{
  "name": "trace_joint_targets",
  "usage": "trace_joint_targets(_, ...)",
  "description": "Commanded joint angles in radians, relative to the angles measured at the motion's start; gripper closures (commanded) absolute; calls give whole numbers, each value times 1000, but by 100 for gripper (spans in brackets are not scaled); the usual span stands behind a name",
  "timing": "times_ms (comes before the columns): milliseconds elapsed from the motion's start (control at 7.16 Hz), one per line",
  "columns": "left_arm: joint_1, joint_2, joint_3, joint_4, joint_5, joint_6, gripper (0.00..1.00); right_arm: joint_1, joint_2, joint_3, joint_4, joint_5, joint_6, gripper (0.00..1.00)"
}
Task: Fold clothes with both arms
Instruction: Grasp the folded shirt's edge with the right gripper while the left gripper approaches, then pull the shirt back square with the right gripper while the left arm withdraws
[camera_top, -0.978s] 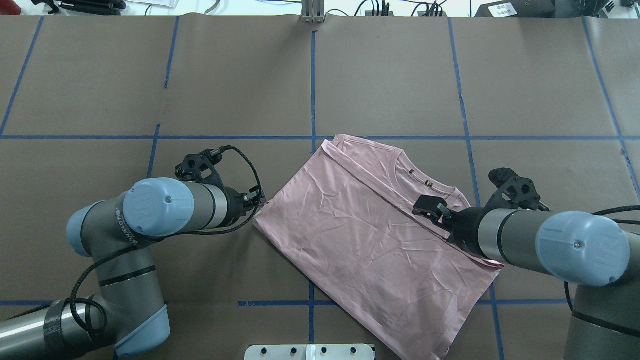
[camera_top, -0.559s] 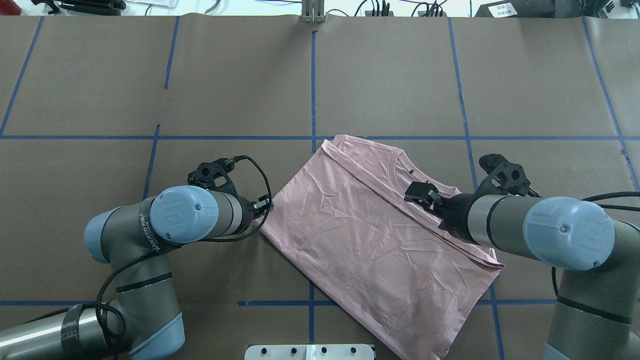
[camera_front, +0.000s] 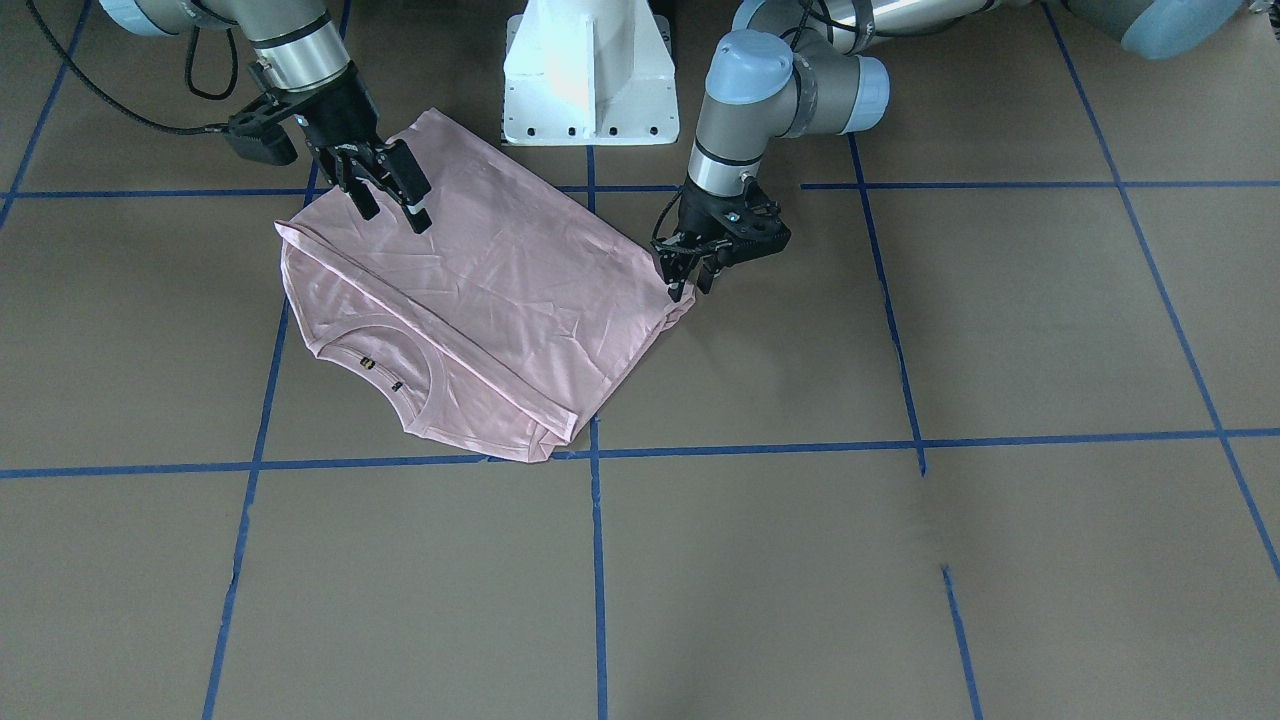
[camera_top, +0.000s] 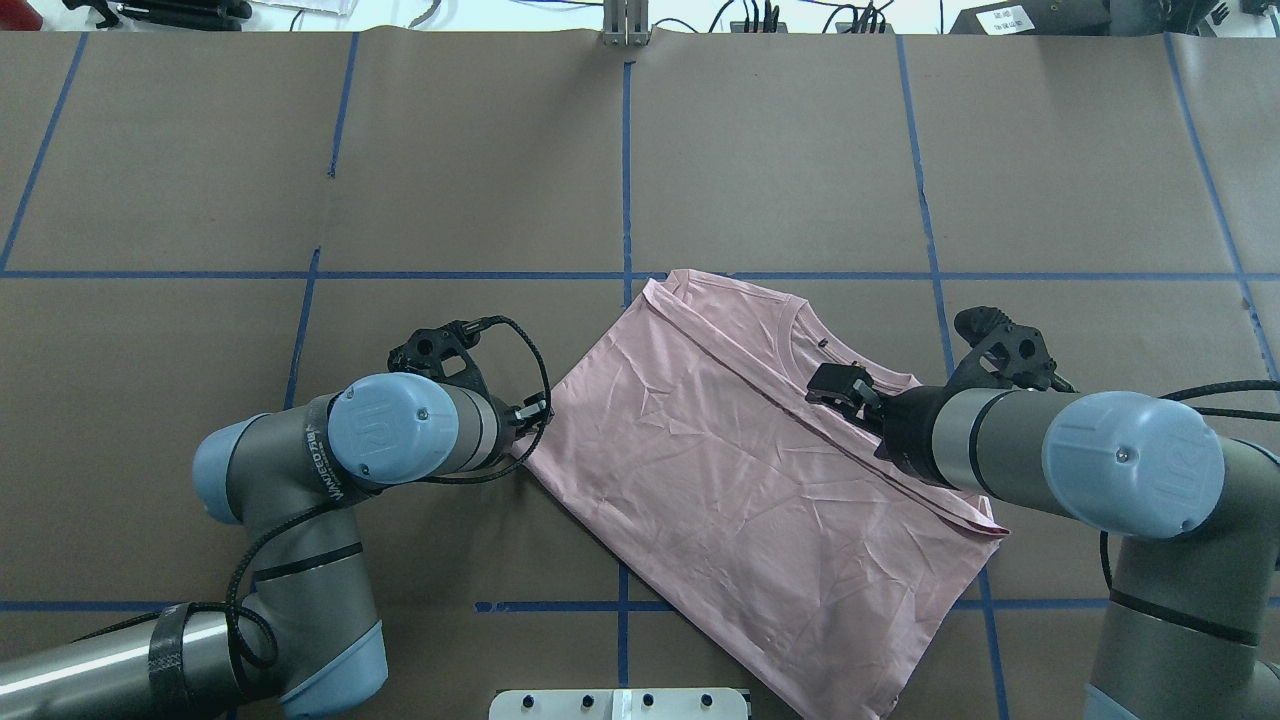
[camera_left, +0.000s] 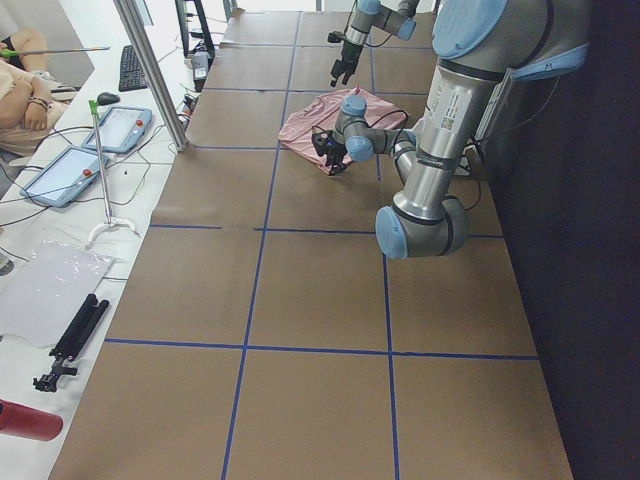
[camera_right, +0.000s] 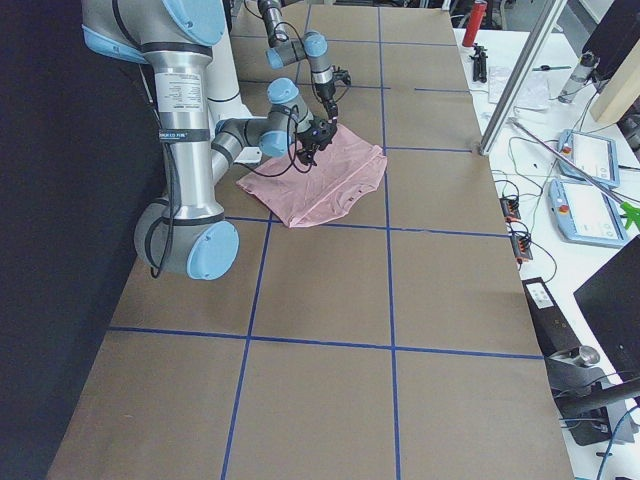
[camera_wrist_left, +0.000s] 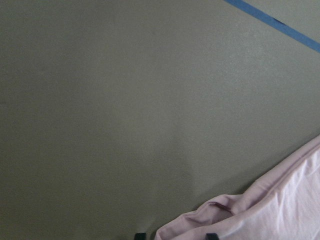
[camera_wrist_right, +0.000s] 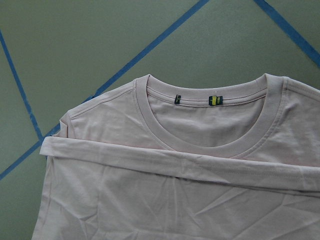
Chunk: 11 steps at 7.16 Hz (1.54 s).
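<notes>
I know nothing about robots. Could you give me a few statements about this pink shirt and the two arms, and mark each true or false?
1. The T-shirt lies with its collar on the side away from the robot's base. True.
2. The right arm has its jaws clamped on the collar. False: the jaws stand apart over the shirt, holding nothing.
3. The left arm has its jaws at a side corner of the shirt. True.
4. The shirt is spread flat with both sleeves out. False: one side is folded over the body, its edge crossing just below the collar.
5. Two small tags sit inside the collar. True.
</notes>
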Motion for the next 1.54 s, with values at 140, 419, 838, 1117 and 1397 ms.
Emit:
trace_joint_targets(140, -1, -1, -1, 1, -2, -1, 100, 0, 0, 3, 0, 0, 2, 0)
trace_joint_targets(419, -49, -1, -24, 0, -2, 9, 100, 0, 0, 0, 0, -3, 2, 0)
trace_joint_targets(838, -255, -24, 55, -157, 54, 120, 100, -1, 2, 10, 8, 0, 8, 0)
trace_joint_targets(1117, -327, -198, 438, -378, 55, 120, 100, -1, 16, 13, 9, 0, 8, 0)
trace_joint_targets(1397, -404, -344, 770, -553, 58, 203, 100, -1, 55, 13, 8, -7, 8, 0)
